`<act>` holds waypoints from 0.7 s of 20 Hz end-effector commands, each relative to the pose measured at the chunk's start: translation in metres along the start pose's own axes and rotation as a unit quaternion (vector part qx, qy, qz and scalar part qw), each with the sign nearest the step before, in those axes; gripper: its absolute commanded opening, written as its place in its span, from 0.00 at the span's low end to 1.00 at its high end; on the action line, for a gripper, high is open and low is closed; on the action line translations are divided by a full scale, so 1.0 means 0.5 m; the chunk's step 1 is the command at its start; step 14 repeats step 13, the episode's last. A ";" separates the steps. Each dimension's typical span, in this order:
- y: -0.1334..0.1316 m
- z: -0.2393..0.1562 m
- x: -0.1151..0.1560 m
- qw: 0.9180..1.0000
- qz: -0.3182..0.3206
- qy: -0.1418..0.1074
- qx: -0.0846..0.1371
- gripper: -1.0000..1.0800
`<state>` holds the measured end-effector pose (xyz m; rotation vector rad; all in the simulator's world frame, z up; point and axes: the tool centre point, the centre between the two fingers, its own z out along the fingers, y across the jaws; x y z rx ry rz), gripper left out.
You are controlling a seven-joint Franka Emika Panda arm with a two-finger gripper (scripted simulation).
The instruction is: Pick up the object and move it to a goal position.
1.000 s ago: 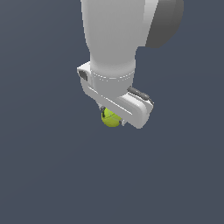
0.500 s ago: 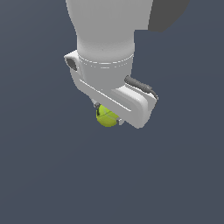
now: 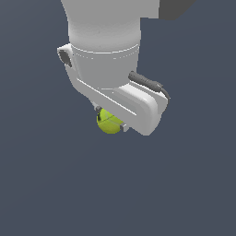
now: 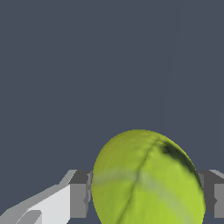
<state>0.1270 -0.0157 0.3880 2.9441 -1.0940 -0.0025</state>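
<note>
Ball (image 4: 146, 179), yellow-green, round, no long axis: seated directly between the finger pads (image 4: 78, 199) of the gripper (image 3: 110, 120), just under the white hand. Fingers clamped on both its sides. No goal marker visible.

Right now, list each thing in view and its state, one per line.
Ball: gripped between the fingers, clear of any surface.
Gripper: shut on the ball, pointing down.
Arm: above the ball, its housing hides most of the fingers in the exterior view.
</note>
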 end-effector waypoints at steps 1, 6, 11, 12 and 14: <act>-0.001 -0.009 0.004 1.000 0.000 0.001 0.001 0.00; -0.003 -0.015 0.009 1.000 0.000 0.001 0.001 0.00; -0.003 -0.018 0.011 1.000 0.000 0.001 0.001 0.00; -0.003 -0.018 0.011 1.000 0.000 0.001 0.001 0.00; -0.003 -0.018 0.011 1.000 0.000 0.001 0.001 0.00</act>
